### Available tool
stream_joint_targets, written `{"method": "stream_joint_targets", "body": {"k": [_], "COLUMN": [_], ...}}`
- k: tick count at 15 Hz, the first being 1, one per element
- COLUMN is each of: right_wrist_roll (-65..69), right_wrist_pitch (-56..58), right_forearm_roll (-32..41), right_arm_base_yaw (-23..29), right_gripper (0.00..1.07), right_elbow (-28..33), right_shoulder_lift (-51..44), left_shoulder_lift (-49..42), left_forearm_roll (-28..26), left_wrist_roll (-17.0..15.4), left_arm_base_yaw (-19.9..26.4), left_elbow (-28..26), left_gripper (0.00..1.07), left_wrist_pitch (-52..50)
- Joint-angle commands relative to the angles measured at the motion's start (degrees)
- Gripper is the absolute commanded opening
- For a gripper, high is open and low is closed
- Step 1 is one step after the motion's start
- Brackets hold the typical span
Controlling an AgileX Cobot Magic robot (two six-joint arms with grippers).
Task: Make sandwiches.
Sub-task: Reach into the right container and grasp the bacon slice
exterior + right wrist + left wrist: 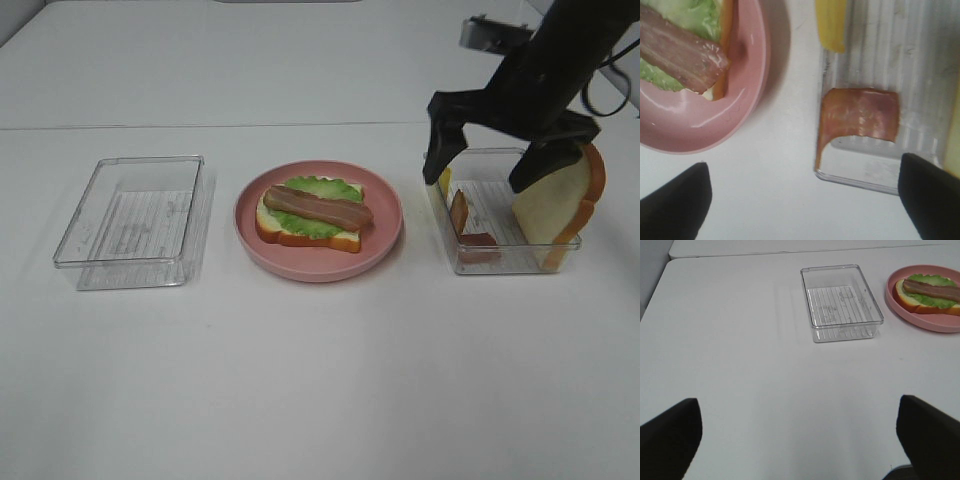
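An open sandwich lies on a pink plate: one bread slice, green lettuce and a brown bacon strip on top. It also shows in the left wrist view and the right wrist view. My right gripper hangs open and empty over a clear box right of the plate. The box holds a bacon strip, a yellow cheese slice and a second bread slice leaning on its right wall. My left gripper is open and empty above bare table.
An empty clear box stands left of the plate and shows in the left wrist view. The table is white, with a seam running across behind the boxes.
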Motion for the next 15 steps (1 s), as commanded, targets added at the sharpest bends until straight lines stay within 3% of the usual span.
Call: {"method": "stream_joint_targets", "body": {"k": [1, 10, 12, 13, 15], "right_wrist_roll": [0.1, 0.1, 0.1, 0.1, 0.1], "right_wrist_pitch": [-2.0, -7.0, -7.0, -6.9, -6.9], "right_forearm_roll": [-1.5, -1.1, -1.1, -1.1, -1.1], "right_arm_base_yaw": [1.7, 1.7, 1.7, 1.7, 1.7], "right_gripper": [0.96, 0.93, 0.84, 0.62, 0.54], "right_elbow": [-0.1, -0.1, -0.1, -0.1, -0.1], "right_shoulder_lift": [4.5, 7.6, 7.6, 7.6, 7.6], "left_shoulder_lift": [-1.2, -1.2, -1.2, -1.2, -1.2], "left_forearm_roll": [-0.6, -0.6, -0.6, -0.6, -0.6], "left_wrist_roll": [-0.3, -0.3, -0.3, -0.3, -0.3], "left_arm_base_yaw": [-0.1, -0.1, -0.1, -0.1, -0.1], "left_elbow": [0.2, 0.2, 0.2, 0.2, 0.2], "left_gripper": [0.98, 0.98, 0.98, 0.98, 0.98], "left_wrist_pitch": [-0.3, -0.3, -0.3, -0.3, -0.3]}}
